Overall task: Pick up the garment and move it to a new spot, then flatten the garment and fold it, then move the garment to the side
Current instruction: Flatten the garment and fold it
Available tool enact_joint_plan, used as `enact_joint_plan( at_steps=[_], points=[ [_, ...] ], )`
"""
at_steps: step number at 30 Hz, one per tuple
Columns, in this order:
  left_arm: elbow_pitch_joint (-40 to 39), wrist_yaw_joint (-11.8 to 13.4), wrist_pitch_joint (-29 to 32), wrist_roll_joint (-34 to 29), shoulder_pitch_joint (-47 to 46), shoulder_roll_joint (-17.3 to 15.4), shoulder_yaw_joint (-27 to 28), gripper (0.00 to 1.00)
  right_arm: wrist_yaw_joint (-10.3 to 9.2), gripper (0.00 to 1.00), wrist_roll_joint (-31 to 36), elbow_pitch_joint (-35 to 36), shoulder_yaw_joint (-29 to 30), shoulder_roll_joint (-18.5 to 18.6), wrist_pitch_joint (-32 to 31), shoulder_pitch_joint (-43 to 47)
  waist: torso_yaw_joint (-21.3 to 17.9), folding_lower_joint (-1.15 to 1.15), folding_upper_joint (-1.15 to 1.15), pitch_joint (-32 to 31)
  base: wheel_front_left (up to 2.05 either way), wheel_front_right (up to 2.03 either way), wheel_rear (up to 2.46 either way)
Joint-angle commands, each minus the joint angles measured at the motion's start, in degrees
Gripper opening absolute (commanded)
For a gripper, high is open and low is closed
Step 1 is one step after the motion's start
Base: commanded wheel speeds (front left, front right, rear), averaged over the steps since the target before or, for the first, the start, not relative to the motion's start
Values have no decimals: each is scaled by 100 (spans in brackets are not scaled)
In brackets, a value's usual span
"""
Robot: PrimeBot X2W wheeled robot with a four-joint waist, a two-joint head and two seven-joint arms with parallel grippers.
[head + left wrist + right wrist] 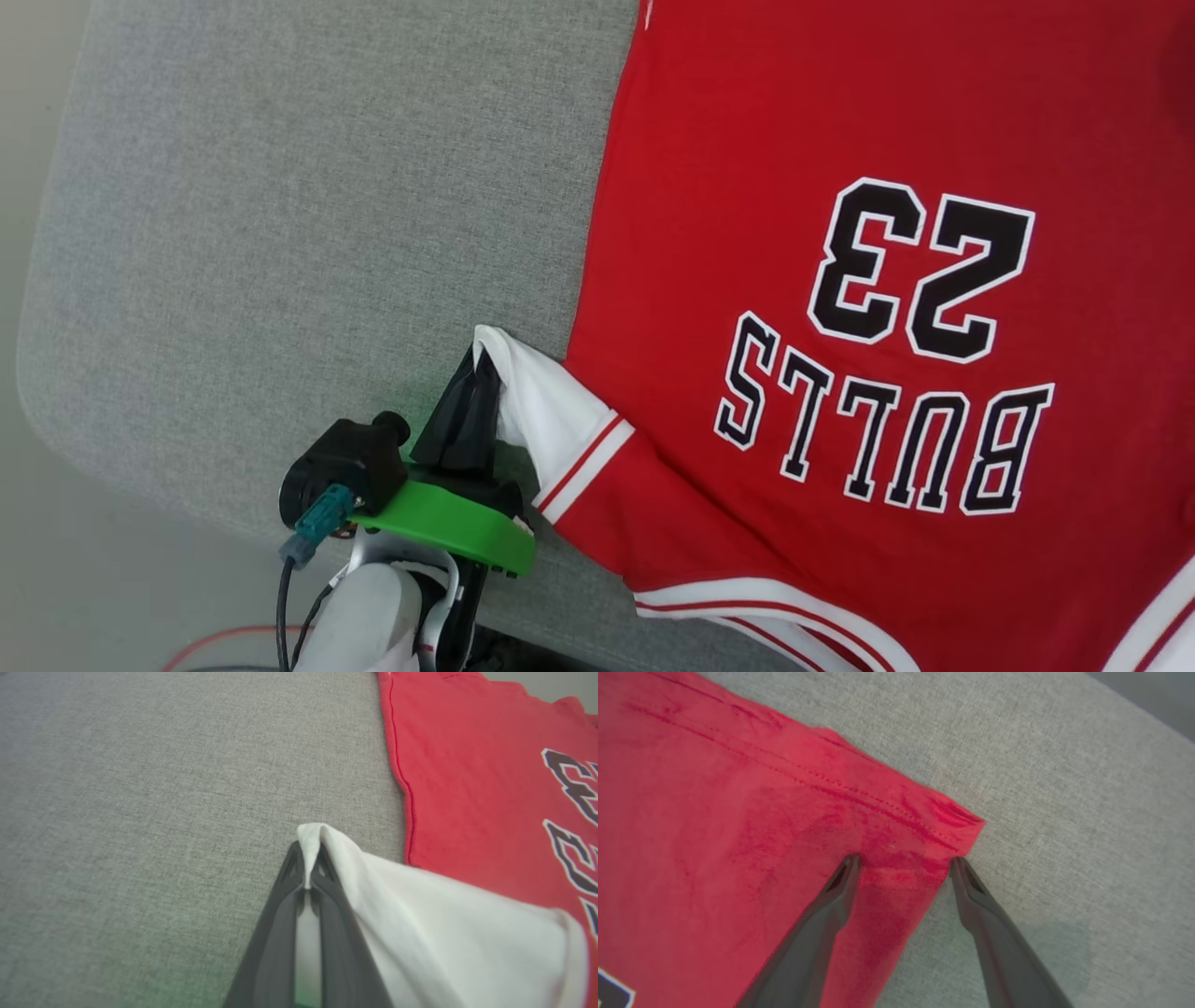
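- Garment held by its white sleeve: the left gripper is closed, with a fold of the sleeve's end pinched between its fingertips. In the left wrist view the cloth drapes from the left gripper over its right-hand finger.
- Right gripper: jaws wide apart and holding nothing. One finger lies over the red cloth, the other over bare surface just off the side edge. The stitched hem corner lies just beyond the tips.
- Edges and room: left of and ahead of the left gripper lies bare grey fabric surface. Its rounded corner sits behind and to the left of the fingers, with pale floor beyond. Ahead and to the right of the right gripper the surface is also bare up to its far edge.
- Surface: grey woven fabric, flat; the red body lies flat on it, to the right of the left gripper.
- Orientation: in the head view the lettering and number read upside-down, so the neck end points towards the robot and the hem away. The long axis runs near to far, slightly tilted.
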State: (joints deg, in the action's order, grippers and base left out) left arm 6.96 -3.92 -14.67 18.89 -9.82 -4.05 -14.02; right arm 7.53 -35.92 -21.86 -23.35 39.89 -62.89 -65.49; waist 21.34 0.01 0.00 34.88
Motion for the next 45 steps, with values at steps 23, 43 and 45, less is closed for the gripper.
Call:
enact_joint_plan(
  at_steps=[23, 43, 45],
  points=[
    [194, -197, -33, -319, 69, 116, 455, 0, -4, 0, -259, -124, -552, 184, 936, 99, -162, -1, 0, -471, 0, 0, 0],
    [366, -153, -33, -631, 1231, -50, 1191, 0, -4, 0, -1597, 781, -478, 1682, 2782, 3036, -1144, -1, 0, -2312, 0, 0, 0],
    [384, -155, -33, -637, 1315, -81, 1226, 0, -4, 0, -1735, 824, -301, 1795, 2936, 3548, -1199, -1, 0, -2423, 0, 0, 0]
  ],
)
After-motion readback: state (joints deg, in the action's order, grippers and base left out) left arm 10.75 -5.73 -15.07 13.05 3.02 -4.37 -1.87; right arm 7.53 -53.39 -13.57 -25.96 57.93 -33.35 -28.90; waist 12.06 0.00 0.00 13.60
